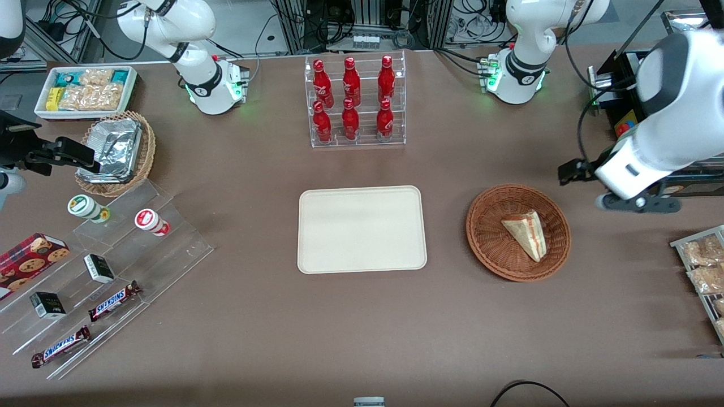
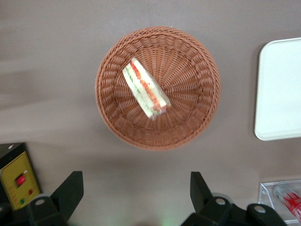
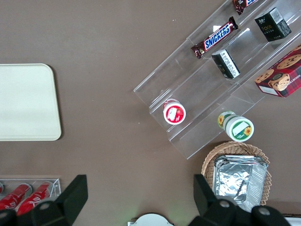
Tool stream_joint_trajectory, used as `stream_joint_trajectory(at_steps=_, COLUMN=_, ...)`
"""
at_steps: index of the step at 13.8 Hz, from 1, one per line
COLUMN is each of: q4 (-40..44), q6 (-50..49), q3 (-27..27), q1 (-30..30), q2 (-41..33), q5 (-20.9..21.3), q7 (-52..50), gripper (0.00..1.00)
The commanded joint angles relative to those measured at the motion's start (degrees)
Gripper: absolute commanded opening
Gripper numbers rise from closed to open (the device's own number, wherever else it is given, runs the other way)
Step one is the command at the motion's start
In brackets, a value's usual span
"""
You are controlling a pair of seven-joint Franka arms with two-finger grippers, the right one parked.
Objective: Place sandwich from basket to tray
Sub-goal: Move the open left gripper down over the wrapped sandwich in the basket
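Nothing is moved yet. The triangular sandwich (image 1: 526, 233) of pale bread, with red and orange filling at its cut edge, lies in the round reddish-brown wicker basket (image 1: 487, 233), right of centre in the front view. The smooth cream rectangular tray (image 1: 362, 230) beside it sits bare. My gripper (image 2: 132, 197) hovers above, fingers spread wide, empty.

Clear acrylic rack of six red bottles (image 1: 354, 102); tan wicker basket of foil containers (image 1: 116, 152); two Snickers bars (image 1: 113, 301).
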Motion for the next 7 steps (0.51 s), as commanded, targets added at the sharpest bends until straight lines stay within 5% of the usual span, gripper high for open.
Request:
stream_joint_trajectory(at_steps=1, q4=-9.06, q6=8.59, q3=0.16, q1=-0.47, q2=-2.20, q5=-0.04, q7=-0.52, gripper=1.00)
stream_joint_trajectory(at_steps=7, q4=-22.62, q6=27.69, q3=0.25, q1=-0.47, q2=-2.29, q5=0.05, q7=-6.12, gripper=1.00)
